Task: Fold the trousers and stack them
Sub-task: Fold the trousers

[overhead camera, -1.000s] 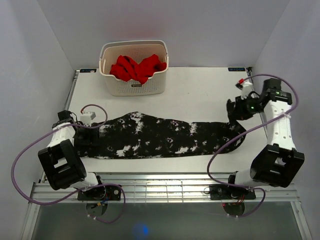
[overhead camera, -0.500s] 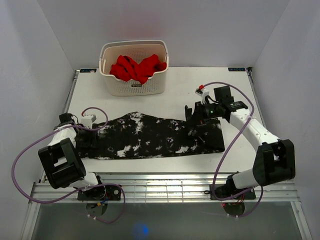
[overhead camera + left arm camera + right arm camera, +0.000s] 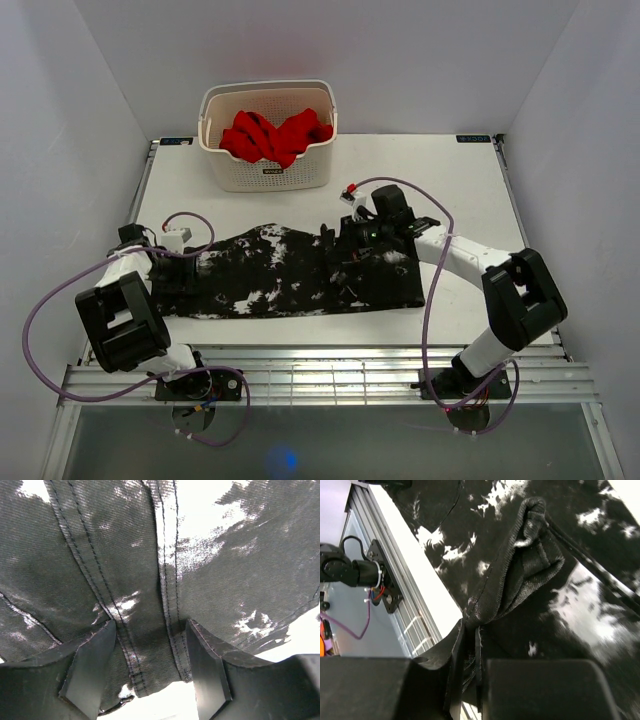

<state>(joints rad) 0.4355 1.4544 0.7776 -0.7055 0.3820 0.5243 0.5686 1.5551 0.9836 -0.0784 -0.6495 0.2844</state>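
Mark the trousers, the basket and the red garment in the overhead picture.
trousers (image 3: 280, 275), top view, on the speckled middle of the cloth.
basket (image 3: 300, 172), top view, on its near front wall.
red garment (image 3: 272, 135), top view, on the middle of the bunched heap.

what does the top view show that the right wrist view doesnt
Only the top view: the white basket holding a red garment, and the left claw. Only the right wrist view: close up, the ribbed cuff bunched and pinched in the shut right claw. Both: the speckled black trousers lying on the white table.
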